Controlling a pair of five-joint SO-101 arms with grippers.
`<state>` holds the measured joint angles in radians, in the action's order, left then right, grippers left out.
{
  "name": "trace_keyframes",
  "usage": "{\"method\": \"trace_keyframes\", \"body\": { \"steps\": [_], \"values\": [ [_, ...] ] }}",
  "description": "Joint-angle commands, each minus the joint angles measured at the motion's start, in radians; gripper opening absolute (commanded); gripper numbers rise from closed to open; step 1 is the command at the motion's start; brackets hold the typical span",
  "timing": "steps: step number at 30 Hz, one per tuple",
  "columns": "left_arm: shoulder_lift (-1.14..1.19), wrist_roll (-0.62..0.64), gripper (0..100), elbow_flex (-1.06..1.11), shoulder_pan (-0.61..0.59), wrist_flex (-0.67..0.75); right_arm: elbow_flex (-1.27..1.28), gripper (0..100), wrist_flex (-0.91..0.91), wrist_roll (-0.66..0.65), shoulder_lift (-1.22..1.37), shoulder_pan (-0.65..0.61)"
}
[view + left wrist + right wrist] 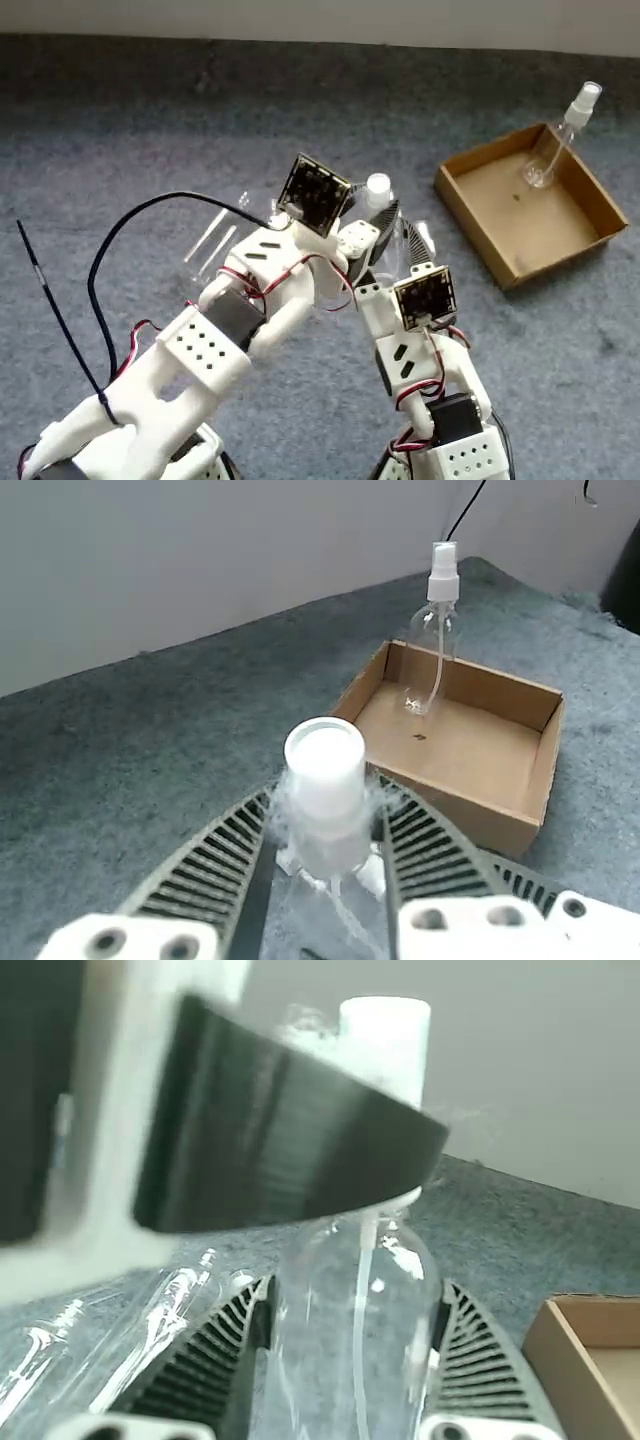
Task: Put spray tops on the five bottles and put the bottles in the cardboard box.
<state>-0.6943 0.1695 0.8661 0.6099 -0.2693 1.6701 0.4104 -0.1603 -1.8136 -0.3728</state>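
Observation:
A clear bottle (385, 1260) stands upright between the fingers of my right gripper (355, 1305), which is shut on its body. A white spray top (323, 770) sits on the bottle's neck, and my left gripper (325, 825) is shut on it. In the high view the left gripper (375, 215) and the right gripper (405, 245) meet at mid-table around the spray top (378, 185). The cardboard box (500, 200) lies to the right, with one capped bottle (560, 140) leaning in its far corner. The left wrist view also has the box (470, 750) and that bottle (437, 630).
Clear bottles without tops (215, 240) lie on the grey carpet left of the grippers, and the right wrist view has them too (150, 1310). A black cable (100, 270) loops over the left arm. A corner of the box (590, 1350) sits near the right gripper.

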Motion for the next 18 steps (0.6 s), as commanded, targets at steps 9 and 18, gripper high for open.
{"method": "trace_keyframes", "body": {
  "steps": [9, 18],
  "values": [
    [0.027, -0.003, 5, -0.058, 0.007, -0.014, 0.099, 13.9, -0.004, -0.014, -0.027, -0.008],
    [0.021, -0.003, 5, -0.064, -0.033, -0.069, 0.099, 13.9, -0.005, -0.014, -0.027, -0.007]
  ]
}}
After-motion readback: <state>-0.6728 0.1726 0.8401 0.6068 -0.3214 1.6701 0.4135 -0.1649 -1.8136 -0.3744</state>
